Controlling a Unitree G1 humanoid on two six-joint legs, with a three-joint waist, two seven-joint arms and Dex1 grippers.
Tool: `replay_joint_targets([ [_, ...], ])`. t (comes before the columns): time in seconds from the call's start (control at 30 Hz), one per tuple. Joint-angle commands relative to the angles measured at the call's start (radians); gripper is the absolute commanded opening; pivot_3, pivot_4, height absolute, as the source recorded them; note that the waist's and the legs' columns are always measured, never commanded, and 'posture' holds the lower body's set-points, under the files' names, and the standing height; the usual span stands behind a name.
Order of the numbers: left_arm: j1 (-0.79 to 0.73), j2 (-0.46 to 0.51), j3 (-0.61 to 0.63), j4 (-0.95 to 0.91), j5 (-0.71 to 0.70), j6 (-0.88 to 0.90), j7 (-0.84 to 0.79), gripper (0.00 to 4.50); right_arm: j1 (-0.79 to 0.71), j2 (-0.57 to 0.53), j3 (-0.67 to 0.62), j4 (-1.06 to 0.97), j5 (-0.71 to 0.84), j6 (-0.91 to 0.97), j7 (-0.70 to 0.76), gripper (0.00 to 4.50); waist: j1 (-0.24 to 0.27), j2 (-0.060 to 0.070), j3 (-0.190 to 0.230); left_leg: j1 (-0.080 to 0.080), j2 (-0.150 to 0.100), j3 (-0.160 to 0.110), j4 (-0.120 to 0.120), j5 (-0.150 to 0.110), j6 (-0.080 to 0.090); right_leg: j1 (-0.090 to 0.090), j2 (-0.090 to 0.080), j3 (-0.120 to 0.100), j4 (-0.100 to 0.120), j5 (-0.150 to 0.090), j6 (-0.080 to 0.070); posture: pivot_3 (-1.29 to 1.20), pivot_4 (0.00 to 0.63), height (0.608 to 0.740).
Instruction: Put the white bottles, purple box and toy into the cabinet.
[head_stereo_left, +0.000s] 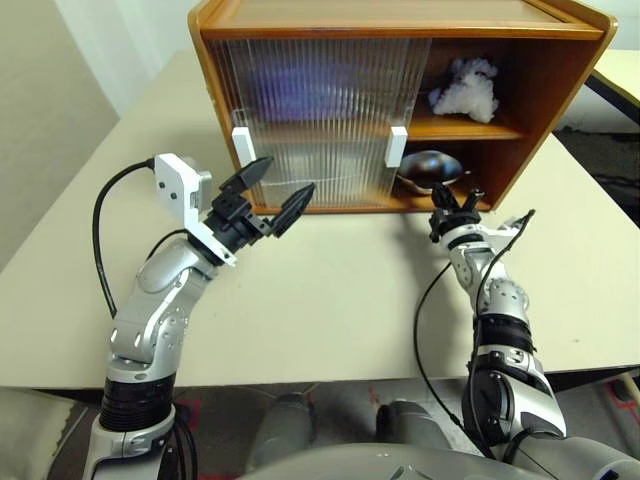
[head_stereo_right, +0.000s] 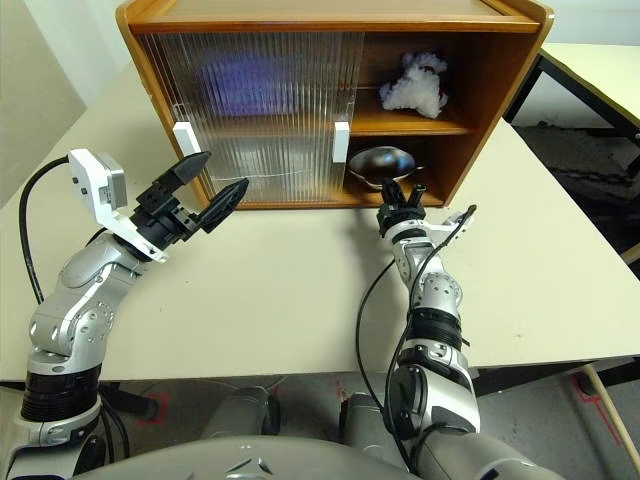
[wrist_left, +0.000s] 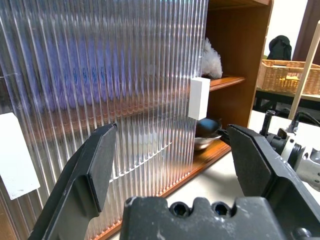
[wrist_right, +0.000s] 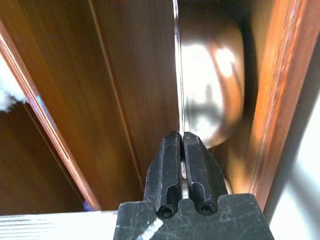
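While our right gripper (wrist_right: 181, 150) pinches the steel bowl's (head_stereo_left: 430, 166) rim on the cabinet's (head_stereo_left: 540, 90) bottom shelf, our left gripper (head_stereo_left: 272, 191) hangs wide before the sliding doors (head_stereo_left: 320, 120); the toy (head_stereo_left: 466, 90) sits above.

A purple blur (head_stereo_left: 290, 90) behind the cabinet's ribbed doors (head_stereo_left: 320, 120) cannot be made out. The steel bowl (wrist_right: 212, 95) is smeared in the right wrist view, and the toy (wrist_right: 6, 90) is cut off there.

A cabinet (head_stereo_left: 560, 110) stands at the table's (head_stereo_left: 330, 290) far edge; inside its right half, a toy (head_stereo_left: 466, 90) sits on the shelf above a bowl (head_stereo_left: 432, 166).
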Motion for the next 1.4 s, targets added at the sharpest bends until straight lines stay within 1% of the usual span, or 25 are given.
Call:
replay_joint_targets([
  [0.03,0.006,-0.002,-0.004,-0.012,-0.007,0.007,0.005,4.50,-0.011,-0.006,-0.021,0.021,-0.022,-0.011,0.004,0.02,0.000,0.000,0.000,0.000,0.000,0.000,0.000,0.000,0.000,0.000,0.000,0.000,0.000,0.000,0.000,0.23,0.000,0.740],
  [0.07,0.004,-0.002,-0.005,-0.009,-0.007,0.007,0.004,4.50,-0.011,-0.008,-0.020,0.023,-0.030,-0.012,0.002,0.02,0.000,0.000,0.000,0.000,0.000,0.000,0.000,0.000,0.000,0.000,0.000,0.000,0.000,0.000,0.000,0.23,0.000,0.740],
  [0.17,-0.002,-0.001,-0.005,-0.002,-0.007,0.006,0.001,4.50,-0.016,-0.014,-0.025,0.037,-0.045,-0.017,0.000,0.86,-0.001,0.000,0.000,0.000,0.000,0.000,0.000,0.000,0.000,0.000,0.000,0.000,0.000,0.000,0.000,0.22,0.000,0.740],
  [0.43,-0.014,-0.005,-0.011,0.009,-0.005,0.005,-0.002,4.50,-0.036,-0.030,-0.057,0.083,-0.061,-0.017,0.020,3.79,-0.002,0.001,0.000,0.000,0.000,0.000,0.000,0.000,0.000,0.000,0.000,0.000,0.000,0.000,0.000,0.21,0.000,0.740],
  [0.5,-0.018,-0.007,-0.013,0.013,-0.004,0.004,-0.002,4.50,-0.034,-0.030,-0.060,0.083,-0.064,-0.016,0.022,4.47,-0.003,0.001,-0.001,0.000,0.000,0.000,0.000,0.000,0.000,0.000,0.000,0.000,0.000,0.000,0.000,0.20,0.000,0.740],
  [0.73,-0.030,-0.027,-0.028,0.036,0.002,-0.010,-0.011,4.50,0.033,-0.002,-0.043,-0.035,-0.072,0.019,-0.023,4.47,-0.005,0.002,-0.001,0.000,0.000,0.000,0.000,0.000,0.000,0.000,0.000,0.000,0.000,0.000,0.000,0.18,0.000,0.740],
  [0.87,-0.037,-0.041,-0.038,0.050,0.006,-0.019,-0.016,4.50,0.104,-0.017,0.057,-0.138,-0.164,0.069,0.009,4.47,-0.007,0.003,-0.002,0.000,0.000,0.000,0.000,0.000,0.000,0.000,0.000,0.000,0.000,0.000,0.000,0.16,0.000,0.740],
  [0.97,-0.042,-0.047,-0.043,0.063,0.010,-0.028,-0.022,4.50,0.108,-0.092,0.081,-0.141,-0.218,0.073,0.063,4.47,-0.010,0.003,-0.002,0.000,0.000,0.001,0.000,0.000,0.000,0.000,0.000,0.000,0.000,0.000,0.000,0.16,0.000,0.740],
  [1.03,-0.045,-0.049,-0.045,0.070,0.011,-0.033,-0.024,4.50,0.118,-0.121,0.110,-0.154,-0.260,0.066,0.098,4.47,-0.012,0.003,-0.002,0.000,0.000,0.001,0.001,0.000,0.000,0.000,0.000,0.001,0.000,0.000,0.000,0.15,0.000,0.740],
  [1.17,-0.043,-0.053,-0.050,0.076,0.012,-0.041,-0.028,4.50,0.175,-0.174,0.229,-0.246,-0.406,0.020,0.216,4.47,-0.014,0.003,-0.002,0.000,0.000,0.001,0.001,0.000,0.000,0.000,0.001,0.001,0.000,-0.001,0.000,0.15,0.000,0.740],
  [1.27,-0.042,-0.055,-0.052,0.082,0.013,-0.047,-0.031,4.50,0.212,-0.239,0.350,-0.324,-0.548,-0.022,0.297,4.47,-0.028,0.003,-0.002,0.000,0.000,0.001,0.002,0.000,0.000,0.000,0.001,0.002,0.000,-0.001,0.001,0.14,0.000,0.740],
  [1.4,-0.042,-0.059,-0.055,0.088,0.015,-0.055,-0.034,4.50,0.262,-0.306,0.462,-0.367,-0.682,-0.086,0.407,4.47,-0.031,0.002,-0.003,0.000,-0.001,0.001,0.002,0.000,0.000,0.000,0.001,0.002,0.000,-0.001,0.001,0.14,0.000,0.740],
])
